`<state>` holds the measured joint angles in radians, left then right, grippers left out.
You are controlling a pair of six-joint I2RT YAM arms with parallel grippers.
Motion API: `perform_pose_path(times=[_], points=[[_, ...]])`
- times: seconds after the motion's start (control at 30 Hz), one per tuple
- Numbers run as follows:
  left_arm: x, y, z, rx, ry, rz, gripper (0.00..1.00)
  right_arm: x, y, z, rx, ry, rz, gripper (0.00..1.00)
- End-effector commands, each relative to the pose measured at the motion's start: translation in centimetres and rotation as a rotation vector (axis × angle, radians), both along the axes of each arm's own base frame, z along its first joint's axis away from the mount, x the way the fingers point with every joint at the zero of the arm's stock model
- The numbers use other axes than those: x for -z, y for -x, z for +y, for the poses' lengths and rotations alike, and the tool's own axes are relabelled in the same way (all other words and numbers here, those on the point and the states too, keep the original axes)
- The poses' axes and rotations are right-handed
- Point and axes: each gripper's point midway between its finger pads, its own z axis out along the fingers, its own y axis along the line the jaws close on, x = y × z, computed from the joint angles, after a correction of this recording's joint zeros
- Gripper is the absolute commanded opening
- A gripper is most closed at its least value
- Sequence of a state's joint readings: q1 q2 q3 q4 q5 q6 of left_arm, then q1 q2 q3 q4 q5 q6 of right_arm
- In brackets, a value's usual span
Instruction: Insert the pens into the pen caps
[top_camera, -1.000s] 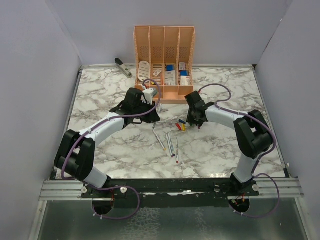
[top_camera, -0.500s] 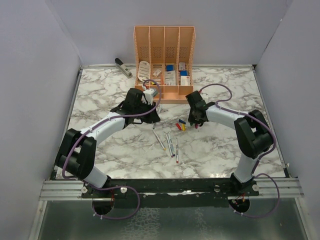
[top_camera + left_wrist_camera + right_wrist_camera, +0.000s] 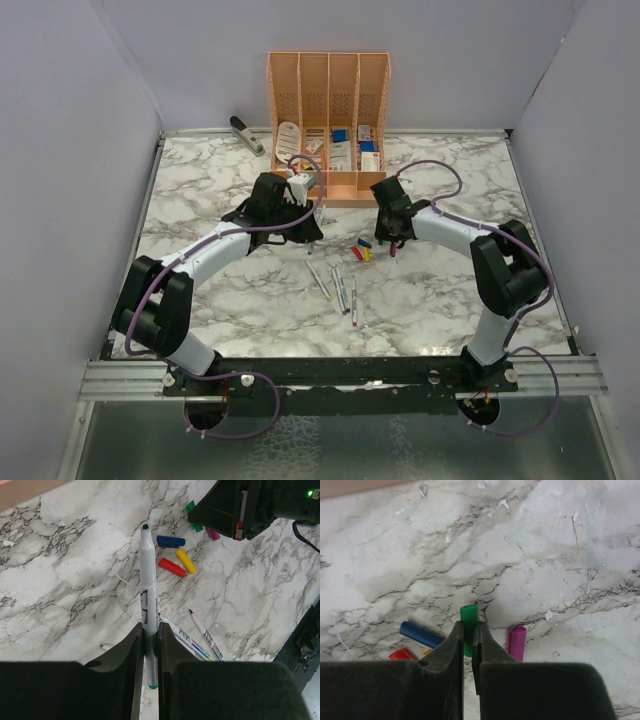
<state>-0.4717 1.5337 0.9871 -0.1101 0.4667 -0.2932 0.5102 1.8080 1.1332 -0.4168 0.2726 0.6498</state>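
My left gripper (image 3: pixel 149 630) is shut on a whitish pen (image 3: pixel 148 580) whose green tip points forward above the table; it also shows in the top view (image 3: pixel 314 230). My right gripper (image 3: pixel 468 630) is shut on the green cap (image 3: pixel 469 616), held just above the marble, and shows in the top view (image 3: pixel 388 236). The purple cap (image 3: pixel 516 642) lies right of it. The blue cap (image 3: pixel 170 541), red cap (image 3: pixel 172 567) and yellow cap (image 3: pixel 185 561) lie together between the grippers. Several pens (image 3: pixel 340 288) lie on the table nearer the bases.
An orange desk organizer (image 3: pixel 328 120) holding small boxes stands at the back centre, just behind both grippers. A grey stapler-like tool (image 3: pixel 247 135) lies at the back left. Grey walls close in the marble table (image 3: pixel 200 180) on three sides.
My right gripper has just closed on the green cap. My left gripper has stayed in place with the pen.
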Motion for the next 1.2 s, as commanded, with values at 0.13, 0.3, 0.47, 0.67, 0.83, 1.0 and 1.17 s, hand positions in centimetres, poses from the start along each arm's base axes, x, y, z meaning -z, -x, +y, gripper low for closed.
perform_pose_path(times=[0.13,0.3,0.47,0.67,0.83,1.0,1.17], points=[[-3.0,0.4,-1.7,0.105,0.104,-0.097,0.00,-10.0,-4.4,1.9,-0.045,-0.139,-0.291,0.01],[-4.5,1.4,-2.4,0.181,0.165,-0.153,0.00,-17.6,-4.7,2.9,-0.124,-0.293,-0.549,0.01],[-7.1,3.1,-3.7,0.266,0.298,-0.200,0.00,-25.1,-1.5,3.3,-0.238,-0.470,-0.867,0.01],[-9.9,4.9,-6.0,0.343,0.389,-0.235,0.00,-29.7,1.7,3.7,-0.315,-0.615,-1.012,0.01],[-11.7,6.1,-8.4,0.386,0.416,-0.254,0.00,-31.1,3.2,4.5,-0.376,-0.706,-1.042,0.01],[-12.4,6.3,-9.1,0.371,0.432,-0.264,0.00,-31.3,3.9,5.0,-0.413,-0.722,-1.029,0.01],[-12.7,6.1,-9.2,0.354,0.437,-0.262,0.00,-31.5,4.6,4.8,-0.422,-0.732,-1.036,0.01]])
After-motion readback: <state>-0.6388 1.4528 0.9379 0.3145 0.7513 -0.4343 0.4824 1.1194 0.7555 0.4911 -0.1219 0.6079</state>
